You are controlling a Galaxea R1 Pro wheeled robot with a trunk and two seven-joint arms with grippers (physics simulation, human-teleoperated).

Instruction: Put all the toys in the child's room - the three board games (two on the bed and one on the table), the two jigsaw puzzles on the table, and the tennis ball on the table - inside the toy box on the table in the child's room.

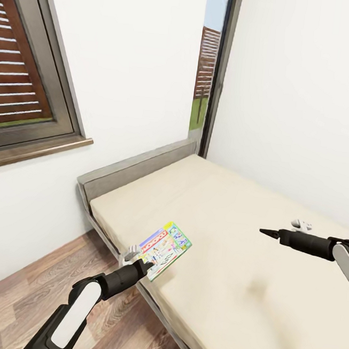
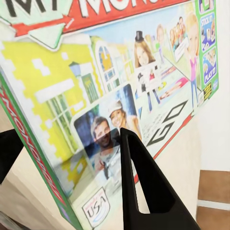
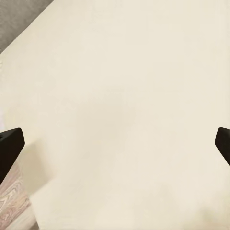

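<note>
Board game [image 2: 120, 91] lid: partial "MY MONO…", "GO" square, "USA" badge, "MONOPOLY" along side.

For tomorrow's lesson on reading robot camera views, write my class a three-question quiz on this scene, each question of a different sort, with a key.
1. True or false: the left gripper grips the board game at its edge.
2. The right gripper is: A) open above the bed; B) shut on a ball; C) resting on the floor.
3. Fill in: the game box's border is coloured ____.

Key: 1 true; 2 A; 3 green.
</note>
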